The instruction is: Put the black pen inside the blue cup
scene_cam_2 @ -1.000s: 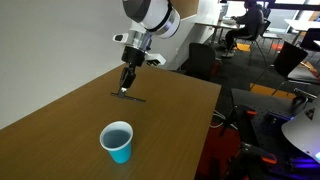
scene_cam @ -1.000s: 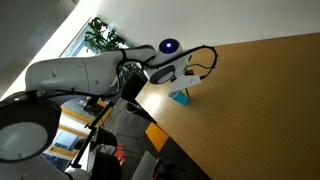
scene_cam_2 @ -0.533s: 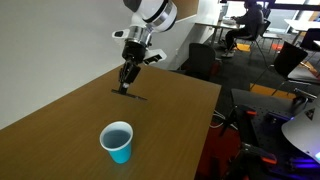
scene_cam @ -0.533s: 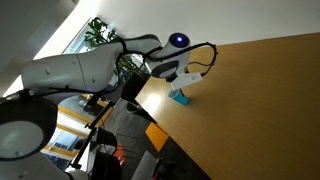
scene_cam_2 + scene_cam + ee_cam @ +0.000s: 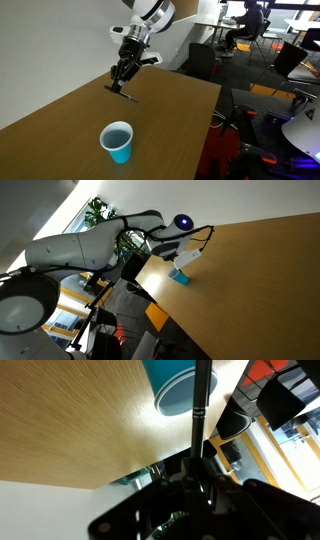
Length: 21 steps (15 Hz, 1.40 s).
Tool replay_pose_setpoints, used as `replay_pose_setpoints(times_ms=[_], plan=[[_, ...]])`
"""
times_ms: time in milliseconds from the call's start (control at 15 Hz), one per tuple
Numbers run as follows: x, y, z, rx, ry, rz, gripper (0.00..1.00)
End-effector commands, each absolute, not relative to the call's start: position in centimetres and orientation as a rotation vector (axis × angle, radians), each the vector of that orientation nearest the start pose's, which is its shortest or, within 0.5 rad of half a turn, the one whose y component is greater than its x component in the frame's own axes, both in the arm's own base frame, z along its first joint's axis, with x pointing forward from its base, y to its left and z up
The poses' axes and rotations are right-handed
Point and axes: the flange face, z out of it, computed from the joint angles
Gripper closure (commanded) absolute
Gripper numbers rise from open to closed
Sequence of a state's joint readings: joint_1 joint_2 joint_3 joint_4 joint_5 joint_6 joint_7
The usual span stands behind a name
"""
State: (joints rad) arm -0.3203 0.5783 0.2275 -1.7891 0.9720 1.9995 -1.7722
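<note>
My fingers (image 5: 119, 76) grip the black pen (image 5: 123, 94). It was already off the tabletop (image 5: 60, 125) and hangs tilted, now lifted a little higher. The blue cup (image 5: 118, 141) stands nearer, well apart; carrying comes next.

Soft, even light fell on the wooden tabletop (image 5: 60, 120) in one exterior view, and the blue cup (image 5: 118, 142) cast only a faint shadow. In an exterior view the upper left corner was dull grey. In the wrist view the gripper (image 5: 197, 465) was dark and blurred, and the black pen (image 5: 198, 405) was sharper.
</note>
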Motion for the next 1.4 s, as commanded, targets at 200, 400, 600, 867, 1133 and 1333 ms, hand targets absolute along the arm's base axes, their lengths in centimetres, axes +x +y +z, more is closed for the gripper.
replay_pose_setpoints(times_ms=[200,400,600,867,1133,1333], plan=[[63.5,-1.6,23.9,-1.737,-1.261,-0.801,0.97],[63.3,-0.9,23.8,-1.627,-1.333,-0.84,0.97],[62.7,-1.0,23.2,-1.654,-1.325,-0.809,0.89],[62.7,-1.1,22.9,-1.665,-1.328,-0.796,0.97],[62.4,0.4,22.2,-1.45,-1.408,-0.868,0.97],[61.8,1.2,22.2,-1.293,-1.445,-0.915,0.97]])
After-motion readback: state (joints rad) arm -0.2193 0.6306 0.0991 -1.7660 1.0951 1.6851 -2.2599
